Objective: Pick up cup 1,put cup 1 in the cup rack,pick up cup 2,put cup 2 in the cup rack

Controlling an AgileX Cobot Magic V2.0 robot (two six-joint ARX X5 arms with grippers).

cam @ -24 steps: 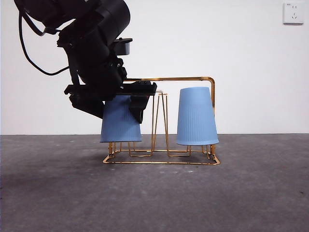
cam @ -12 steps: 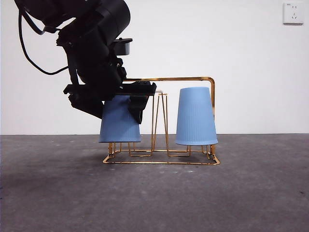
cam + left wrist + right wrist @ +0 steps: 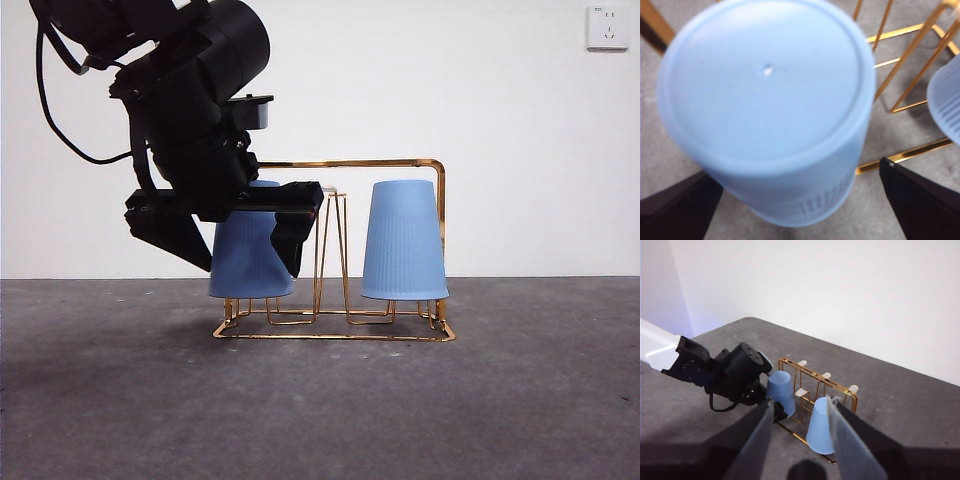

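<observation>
At left of frame, the left gripper (image 3: 232, 232) has spread its jaws apart from the inverted blue cup (image 3: 250, 245) it clamped half a second ago; the cup now sits free on the prongs at the left end of the gold wire cup rack (image 3: 400, 163), suggesting the second placement is done. At centre right, the other blue cup (image 3: 404, 241), ribbed and upside down, occupies the rack's right end. The right gripper (image 3: 799, 440) waits well back, jaws apart, above the grey counter (image 3: 320, 410).
</observation>
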